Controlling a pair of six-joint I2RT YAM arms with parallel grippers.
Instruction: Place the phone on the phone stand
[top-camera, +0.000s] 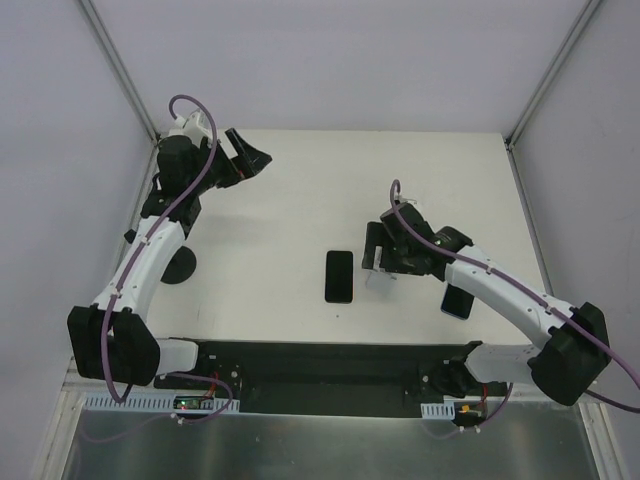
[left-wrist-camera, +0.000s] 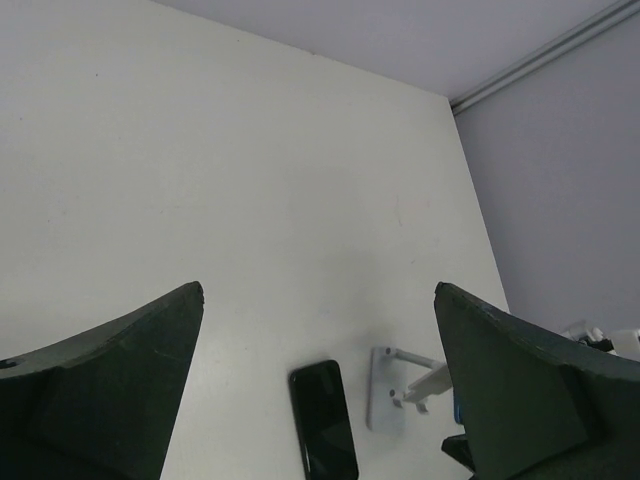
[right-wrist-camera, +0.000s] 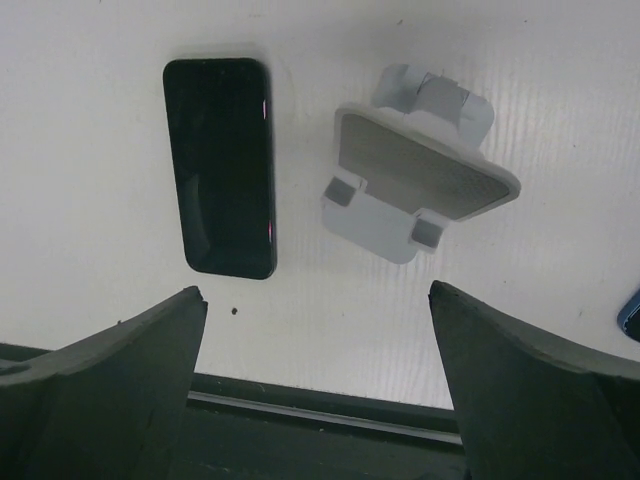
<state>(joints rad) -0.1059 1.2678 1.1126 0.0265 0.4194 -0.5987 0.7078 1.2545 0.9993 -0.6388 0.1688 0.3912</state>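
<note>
Right gripper (right-wrist-camera: 315, 292) hangs with its jaws spread wide and nothing between them, at the lower middle of the wrist view. Above it, upper left, a black phone (right-wrist-camera: 220, 165) lies flat on the white table (right-wrist-camera: 90, 120). Just beside the phone but not touching it, upper right, sits the grey phone stand (right-wrist-camera: 420, 180). Left gripper (left-wrist-camera: 318, 290), also spread and empty, is well away. Likely risks are fingers skidding off the thin, flat phone, or knocking the probably light stand while closing.
</note>
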